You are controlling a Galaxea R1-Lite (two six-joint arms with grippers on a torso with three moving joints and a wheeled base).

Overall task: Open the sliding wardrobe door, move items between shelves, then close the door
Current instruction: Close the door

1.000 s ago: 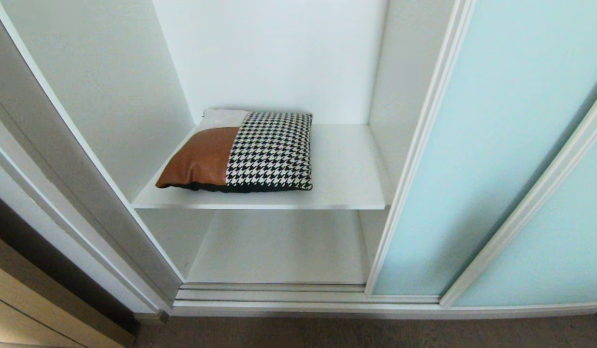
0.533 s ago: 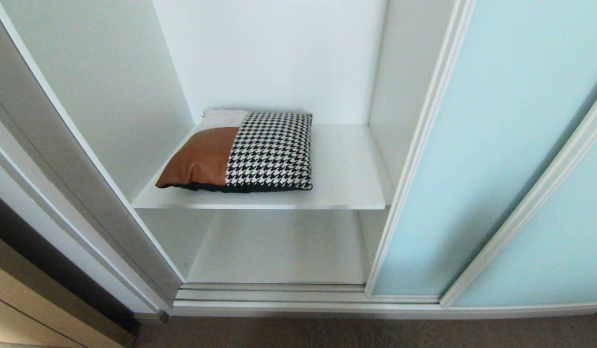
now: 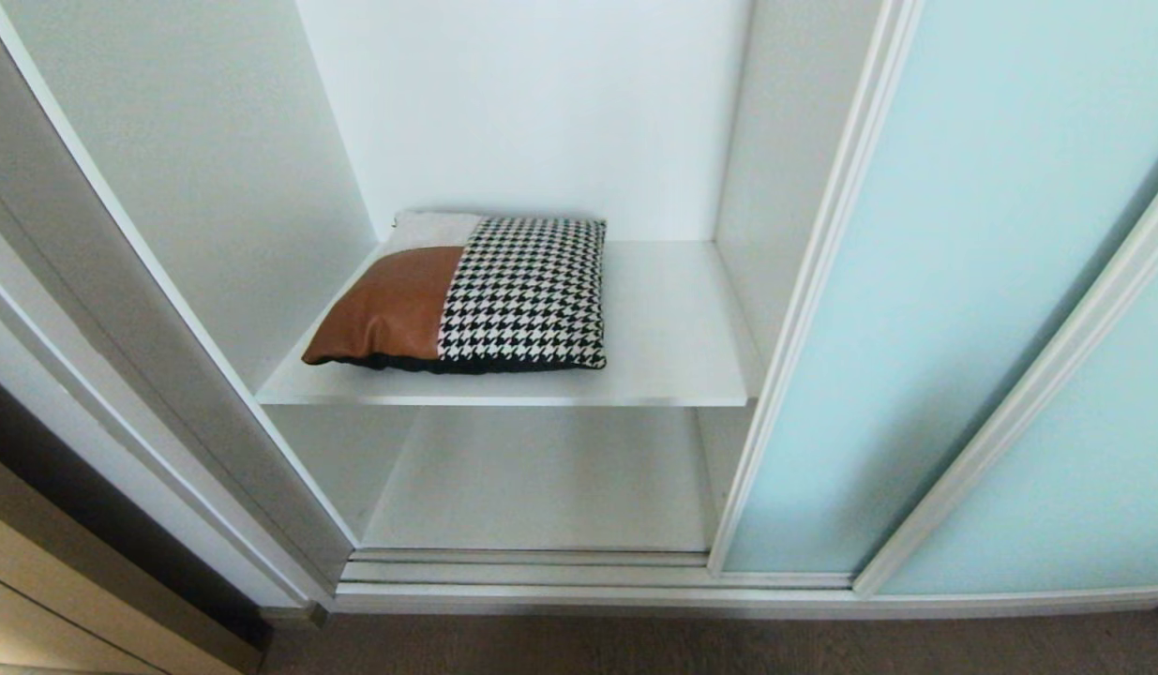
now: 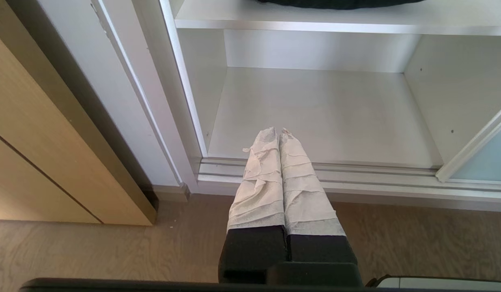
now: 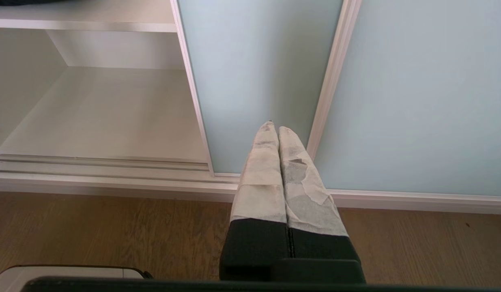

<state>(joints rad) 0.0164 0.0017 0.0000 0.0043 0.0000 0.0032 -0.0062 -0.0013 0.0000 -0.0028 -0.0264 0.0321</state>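
Frosted pale aqua-blue glass sliding wardrobe door (image 3: 916,309) slid aside, white interior exposed. Square cushion, tan-brown leather plus black-white houndstooth plus pale grey patch (image 3: 466,295), lies flat on upper white shelf (image 3: 672,328), toward its left side. Lower white shelf (image 4: 323,113) below it. Left gripper (image 4: 278,132) low before lower shelf, tape-wrapped fingers pressed together, holding nothing. Right gripper (image 5: 274,127) low before blue door, fingers together, holding nothing. Wood floor (image 5: 92,227) beneath.

The cushion (image 3: 466,292) has smooth brown leather with a soft shine, woven houndstooth cloth at 3 o'clock of it, and a matt grey patch. The shelf (image 3: 672,328) is smooth matt white board. The sliding door (image 3: 954,281) is frosted glass (pale blue). The floor (image 4: 92,251) looks like matt wood.
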